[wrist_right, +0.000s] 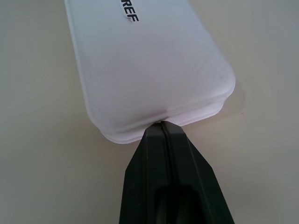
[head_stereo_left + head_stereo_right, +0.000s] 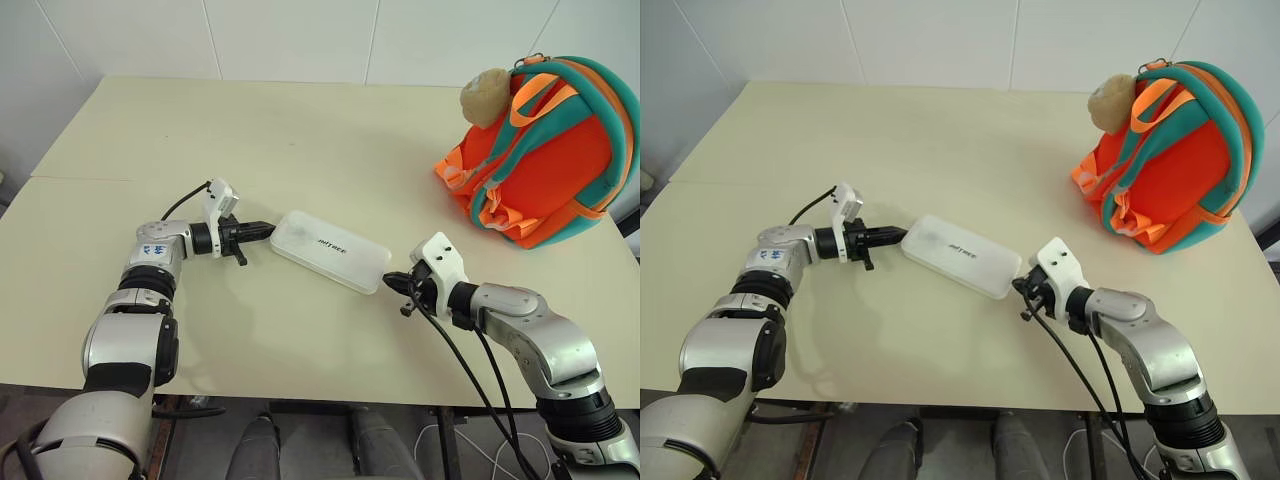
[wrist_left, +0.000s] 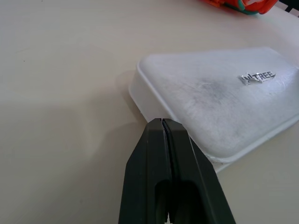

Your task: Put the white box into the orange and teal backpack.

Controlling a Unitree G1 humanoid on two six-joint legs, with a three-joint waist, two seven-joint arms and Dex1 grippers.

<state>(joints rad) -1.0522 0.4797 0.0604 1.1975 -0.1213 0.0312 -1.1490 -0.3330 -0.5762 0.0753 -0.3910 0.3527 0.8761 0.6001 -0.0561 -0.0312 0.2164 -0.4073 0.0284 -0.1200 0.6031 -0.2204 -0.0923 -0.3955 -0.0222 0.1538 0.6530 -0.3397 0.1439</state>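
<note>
The white box (image 2: 331,249) lies flat on the table in the middle, dark lettering on its lid. My left gripper (image 2: 268,229) is shut, empty, its tip at the box's left end (image 3: 140,100). At the opposite short end (image 1: 159,119) my right gripper (image 2: 391,281) is shut too, and its tip touches the box's edge. The orange and teal backpack (image 2: 555,150) stands at the far right of the table, well apart from both grippers, with a beige plush charm (image 2: 486,96) on its top left.
The cream table (image 2: 300,130) has a seam on its left part. Black cables trail from both wrists; the right one hangs over the table's front edge (image 2: 470,370). A white wall runs behind.
</note>
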